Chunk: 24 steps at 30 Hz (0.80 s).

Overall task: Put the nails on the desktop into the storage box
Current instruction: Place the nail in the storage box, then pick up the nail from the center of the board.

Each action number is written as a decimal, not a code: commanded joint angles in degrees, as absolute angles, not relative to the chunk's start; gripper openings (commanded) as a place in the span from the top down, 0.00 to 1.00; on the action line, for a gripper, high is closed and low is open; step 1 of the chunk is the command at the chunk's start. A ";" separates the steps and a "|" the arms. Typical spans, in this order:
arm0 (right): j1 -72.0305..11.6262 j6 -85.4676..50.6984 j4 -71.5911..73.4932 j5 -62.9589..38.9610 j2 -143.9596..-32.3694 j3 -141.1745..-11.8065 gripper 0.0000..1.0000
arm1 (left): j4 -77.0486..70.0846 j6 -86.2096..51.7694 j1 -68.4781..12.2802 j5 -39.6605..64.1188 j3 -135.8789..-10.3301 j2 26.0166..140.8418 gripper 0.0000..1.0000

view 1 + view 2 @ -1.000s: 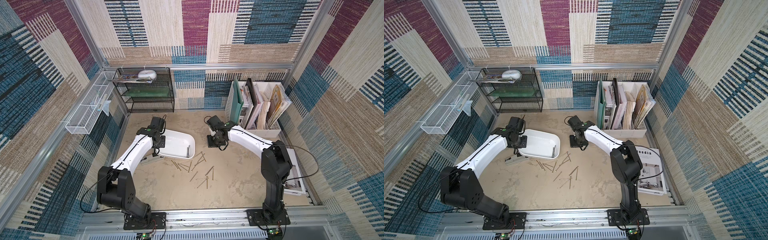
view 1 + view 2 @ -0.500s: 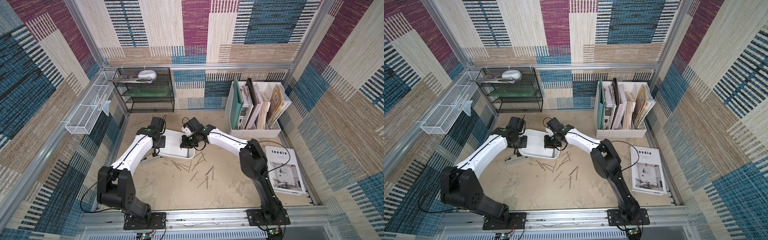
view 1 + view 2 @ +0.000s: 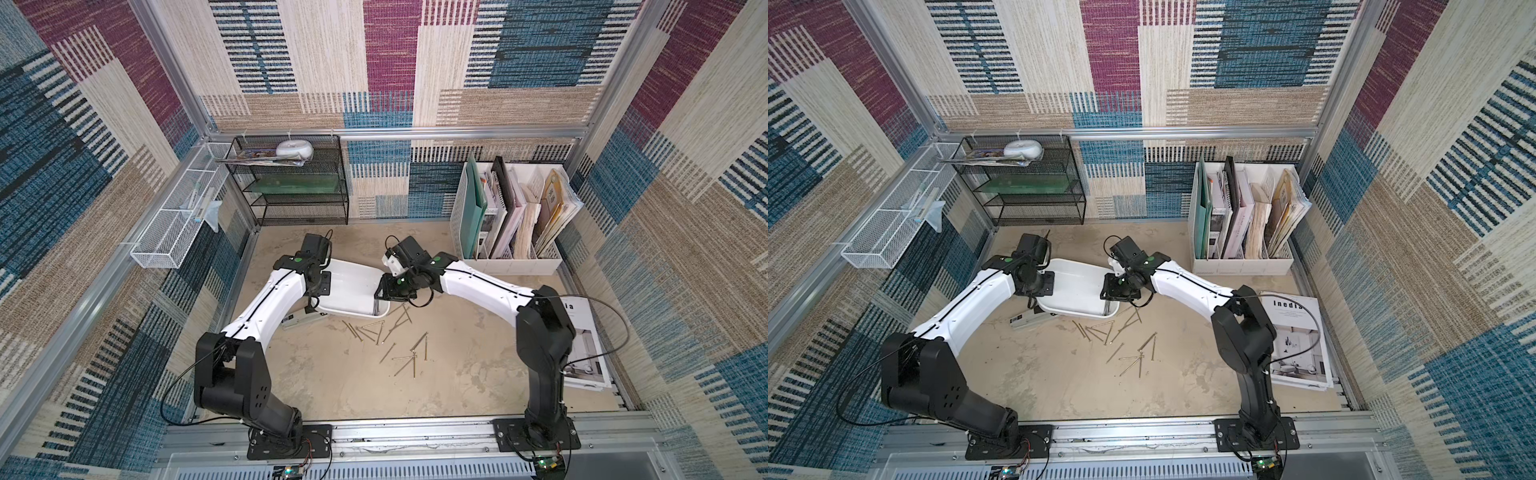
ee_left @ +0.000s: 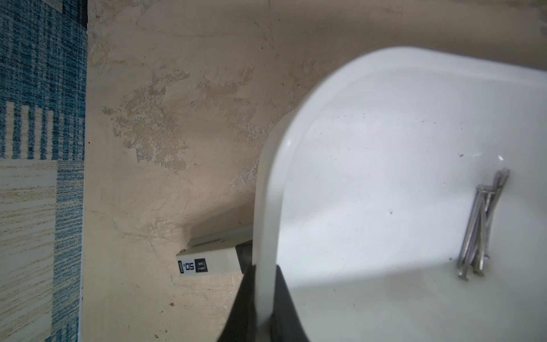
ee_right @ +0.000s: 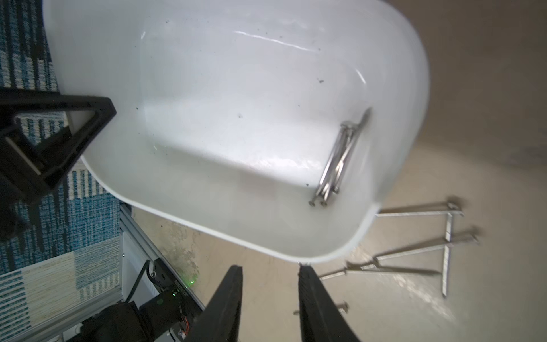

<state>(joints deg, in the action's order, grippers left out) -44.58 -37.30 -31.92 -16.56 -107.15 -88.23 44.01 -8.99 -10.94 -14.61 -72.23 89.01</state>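
A white file holder (image 3: 511,267) crammed with folders stands at the back wall, and a magazine (image 3: 590,357) lies flat just in front of it. Along that same wall, well apart from the holder, is a black mesh shelf (image 3: 291,183) with a rounded white object (image 3: 294,148) on top. Beyond the shelf a white wire basket (image 3: 178,220) hangs on the side wall.

On the beige desktop (image 3: 332,386) I see loose nails (image 3: 390,332) scattered just in front of the storage box (image 3: 353,291), a small labelled bar (image 3: 299,321) beside it. A mesh rack (image 3: 303,216) and file holder (image 3: 511,262) stand at the back; a magazine (image 3: 584,353) lies at the right edge.
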 commanded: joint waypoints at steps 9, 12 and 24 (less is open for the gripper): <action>-48.48 -42.85 -40.01 -6.17 -95.63 -64.82 0.62 | 44.70 -9.05 -10.88 -14.42 -72.85 88.99 1.00; -49.29 -43.50 -40.13 -4.85 -96.63 -63.16 0.62 | 44.71 -9.05 -10.90 -14.38 -72.80 88.87 1.00; -49.40 -41.01 -42.27 -2.20 -105.20 -66.42 0.65 | 44.72 -8.91 -10.90 -14.07 -72.85 88.72 1.00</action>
